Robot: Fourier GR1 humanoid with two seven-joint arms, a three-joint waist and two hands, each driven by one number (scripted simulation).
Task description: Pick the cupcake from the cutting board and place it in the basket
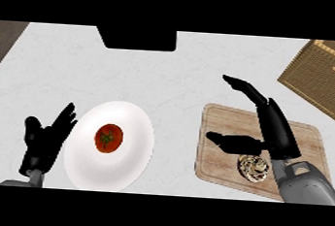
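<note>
My right hand has its fingers stretched straight past the cutting board's far edge, thumb spread wide over the wood, holding nothing. The cupcake sits near the board's near edge, just beside my wrist, which partly covers it. Bare counter lies between fingertips and the basket, cut off at the far right corner. My left hand rests open at the near left, beside a plate carrying a tomato.
</note>
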